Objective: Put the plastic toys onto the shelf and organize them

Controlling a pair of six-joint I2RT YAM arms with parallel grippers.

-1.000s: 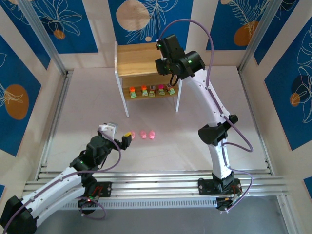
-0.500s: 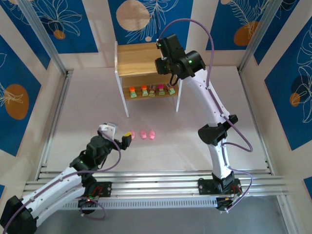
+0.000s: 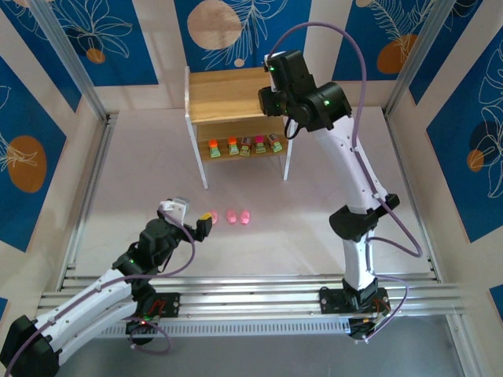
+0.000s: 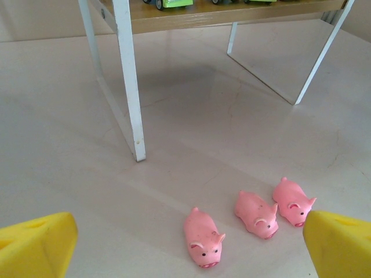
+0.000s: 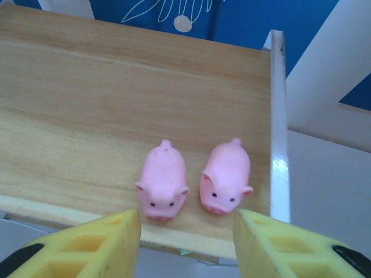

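1. The shelf stands at the far side of the table, with five green-based pieces in a row on its lower board.
2. The right gripper hovers over the right end of the top board, jaws partly parted and empty. The left gripper gapes wide, also empty.
3. Two pigs sit side by side there, snouts toward the front edge. Three pigs lie on the table, long axes running snout to tail, snouts toward our left gripper. We judge them light, smooth and perhaps squashy, so we would pinch across the flanks.
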